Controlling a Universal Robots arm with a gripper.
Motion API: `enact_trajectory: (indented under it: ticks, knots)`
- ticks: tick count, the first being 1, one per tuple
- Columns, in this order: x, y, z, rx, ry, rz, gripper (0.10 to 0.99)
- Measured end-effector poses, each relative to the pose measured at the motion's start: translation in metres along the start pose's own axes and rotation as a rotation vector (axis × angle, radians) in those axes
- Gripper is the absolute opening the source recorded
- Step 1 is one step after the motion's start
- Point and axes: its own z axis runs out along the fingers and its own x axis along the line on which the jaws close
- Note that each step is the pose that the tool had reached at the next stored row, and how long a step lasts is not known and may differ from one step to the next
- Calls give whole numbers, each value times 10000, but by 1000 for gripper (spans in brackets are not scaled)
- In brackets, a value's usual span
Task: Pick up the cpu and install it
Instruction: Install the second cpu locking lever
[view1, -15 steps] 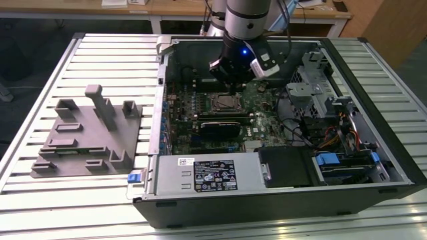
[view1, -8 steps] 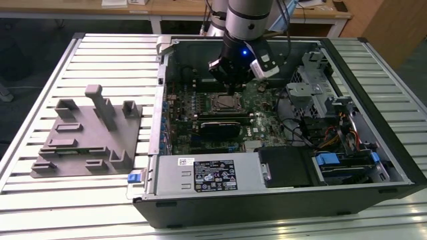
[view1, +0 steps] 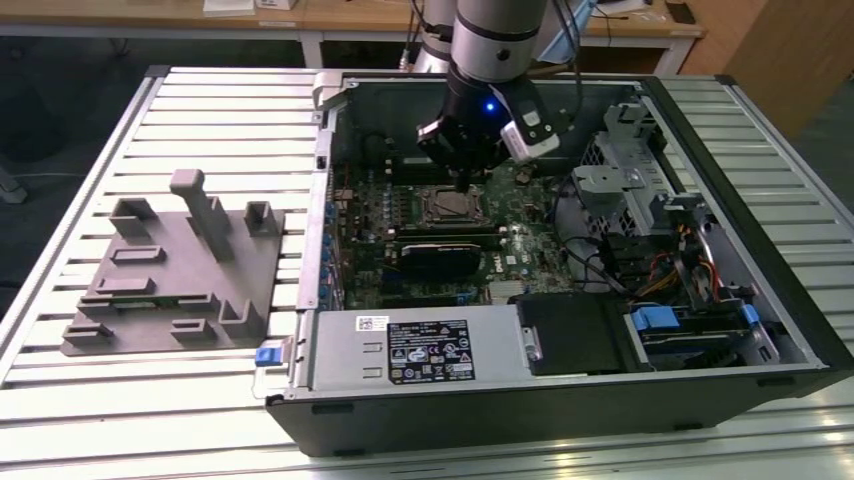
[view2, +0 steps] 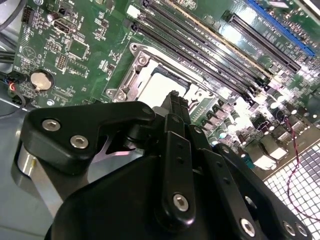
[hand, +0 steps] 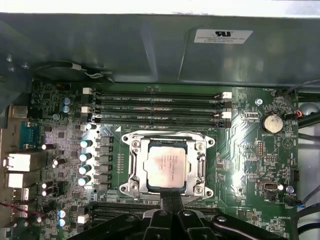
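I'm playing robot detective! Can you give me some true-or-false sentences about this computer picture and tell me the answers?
1. The small square silver-grey cpu lies in the metal-framed socket. True.
2. The black gripper carries the cpu in the air. False: its closed fingers hold nothing, with the tips at the chip's edge.
3. The grey moulded plastic tray sits inside the open black computer case. False: it is beside it on the table.
4. A round silver coin battery sits on the green board. True.
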Motion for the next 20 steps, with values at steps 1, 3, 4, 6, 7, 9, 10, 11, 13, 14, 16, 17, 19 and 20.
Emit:
enact_trajectory:
  ticks: [1, 3, 4, 6, 7, 9, 10, 11, 13, 14, 16, 17, 19, 20]
  knots:
    - [0, -6, 0, 0, 0, -1, 106]
    - [1, -16, -1, -1, 0, 0, 106]
    - [1, -17, 0, -1, 1, 1, 106]
    - [0, -24, -2, 0, 13, 0, 106]
    - [1, -31, -2, 0, 14, 0, 106]
    - [4, -47, -1, 0, 15, 1, 106]
    - [12, -54, 2, 0, 14, 3, 106]
    - [21, -60, 5, 0, 14, 2, 106]
    - [47, -68, 14, -2, 14, 0, 106]
    - [56, -72, 18, -2, 13, 1, 106]
    - [58, -83, 23, 1, 15, -1, 106]
    - [59, -95, 25, 0, 15, 0, 106]
    - [60, -119, 32, 0, 16, 1, 106]
    - [64, -131, 35, 0, 16, 1, 106]
